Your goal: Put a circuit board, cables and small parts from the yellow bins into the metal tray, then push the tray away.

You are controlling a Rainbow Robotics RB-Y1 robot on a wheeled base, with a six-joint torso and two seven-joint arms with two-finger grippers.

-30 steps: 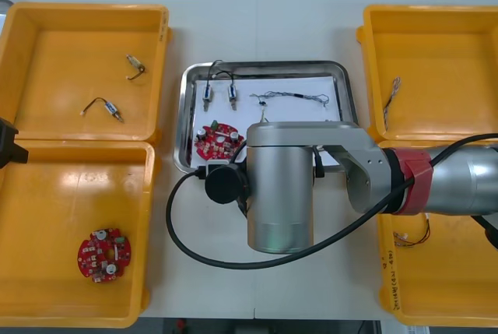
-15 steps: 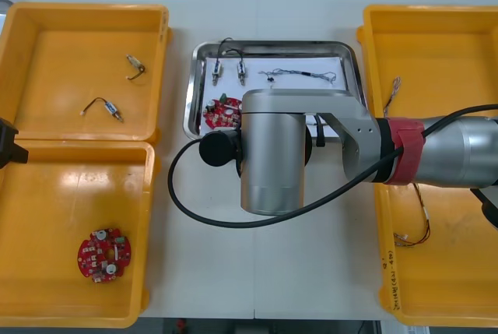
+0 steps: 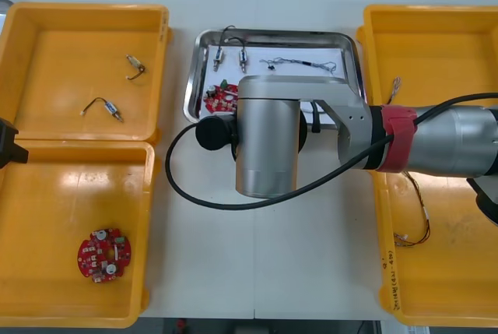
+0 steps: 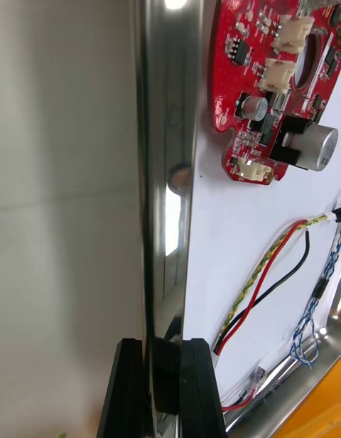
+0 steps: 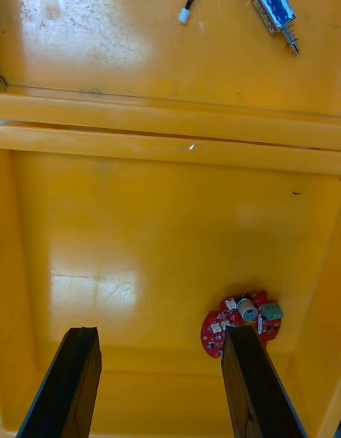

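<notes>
Push step: R end effector (image 4: 165,345) clamps metal tray (image 4: 160,125) rim; next, slide it ahead, level; L end effector (image 5: 162,335) open.

Your right arm (image 3: 443,151) reaches in from the right side, wrist (image 3: 268,147) pointing steeply down. Your right claw (image 4: 165,345): fingers nearly together, pinched on the metal tray (image 4: 160,161) rim. Your left claw (image 5: 160,335): parked at far left, fingers wide apart.

Nothing legible shows. A short line of dark handwriting (image 3: 387,273) runs along the rim of the yellow bin (image 3: 436,314) standing to the near right of the metal tray (image 3: 272,35), too small to read.
</notes>
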